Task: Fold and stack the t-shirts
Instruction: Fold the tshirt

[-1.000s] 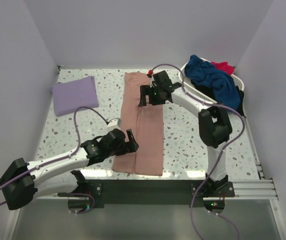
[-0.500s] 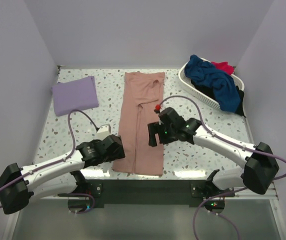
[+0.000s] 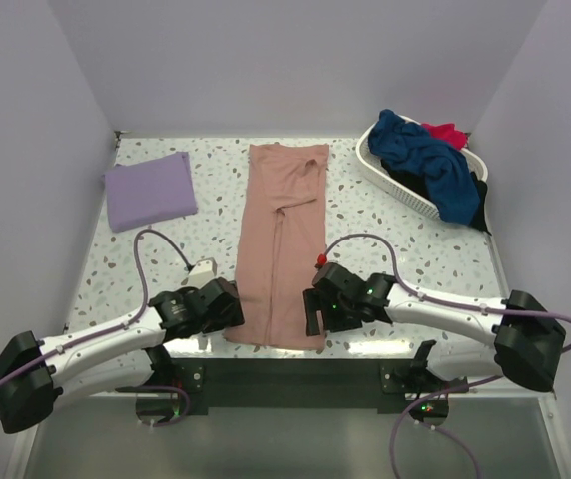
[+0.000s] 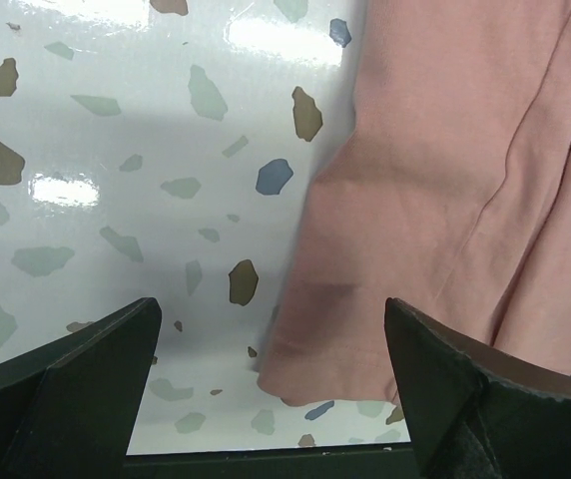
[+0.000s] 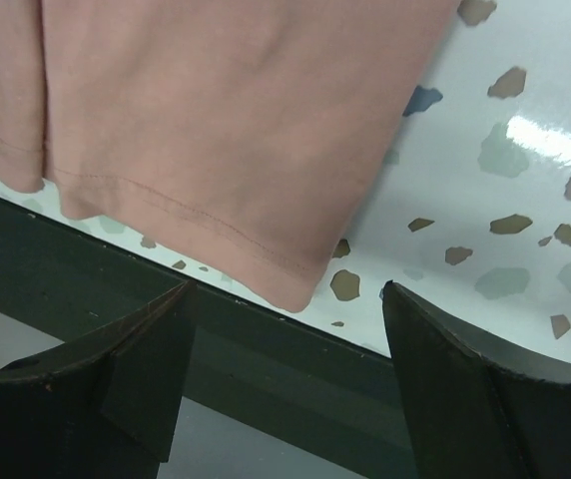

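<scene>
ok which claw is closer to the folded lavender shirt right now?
Left. The left claw is at the near left corner of the pink shirt, on the same side as the lavender shirt. The right claw is at the near right corner, farther across.

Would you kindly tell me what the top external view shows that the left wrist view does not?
Only the top external view shows the folded lavender shirt, the basket holding a navy shirt, and the right gripper. Only the left wrist view shows, close up, the near left hem corner of the pink shirt, framed by the open fingers of the left gripper. Both show the pink shirt and the speckled table.
</scene>
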Controlling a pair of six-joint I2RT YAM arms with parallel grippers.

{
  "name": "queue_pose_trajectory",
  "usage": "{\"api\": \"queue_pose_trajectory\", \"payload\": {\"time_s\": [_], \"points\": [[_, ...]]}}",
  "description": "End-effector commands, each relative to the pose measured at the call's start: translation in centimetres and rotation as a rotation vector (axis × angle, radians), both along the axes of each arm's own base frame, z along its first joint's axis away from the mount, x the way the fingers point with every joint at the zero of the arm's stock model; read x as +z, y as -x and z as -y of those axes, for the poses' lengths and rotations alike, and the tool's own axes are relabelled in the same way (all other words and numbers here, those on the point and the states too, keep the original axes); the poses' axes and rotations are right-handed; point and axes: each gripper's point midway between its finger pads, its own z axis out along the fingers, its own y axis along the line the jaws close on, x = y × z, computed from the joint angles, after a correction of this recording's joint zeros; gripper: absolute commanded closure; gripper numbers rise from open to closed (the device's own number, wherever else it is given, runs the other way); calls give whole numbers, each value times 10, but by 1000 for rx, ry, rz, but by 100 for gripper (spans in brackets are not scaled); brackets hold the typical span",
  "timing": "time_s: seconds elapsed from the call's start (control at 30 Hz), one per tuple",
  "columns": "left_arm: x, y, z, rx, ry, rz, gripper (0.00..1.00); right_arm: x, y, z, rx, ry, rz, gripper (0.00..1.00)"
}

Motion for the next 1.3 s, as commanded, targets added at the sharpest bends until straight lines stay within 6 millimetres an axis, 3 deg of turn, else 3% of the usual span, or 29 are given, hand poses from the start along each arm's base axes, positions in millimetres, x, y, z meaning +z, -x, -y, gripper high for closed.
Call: {"api": "queue_pose_trajectory", "payload": {"time_s": [0.0,0.4,0.6,0.73,1.0,1.27], "points": [[4,-2,4,13,31,19,2,-6,2,-10,-55,-30,-11,23],[0,2,2,10,35,5,3,-44,13,-10,-80,-13,-55,40],[-4,5,0,9,27,-9,4,-48,20,-15,-49,30,-59,59],[-6,6,2,2,37,-12,6,-50,23,-4,-57,84,-59,70],[-17,15,1,-18,51,-44,16,-46,26,25,-98,146,-39,69],[-26,33,17,-82,153,-113,22,-45,26,28,-116,142,-35,69]]}}
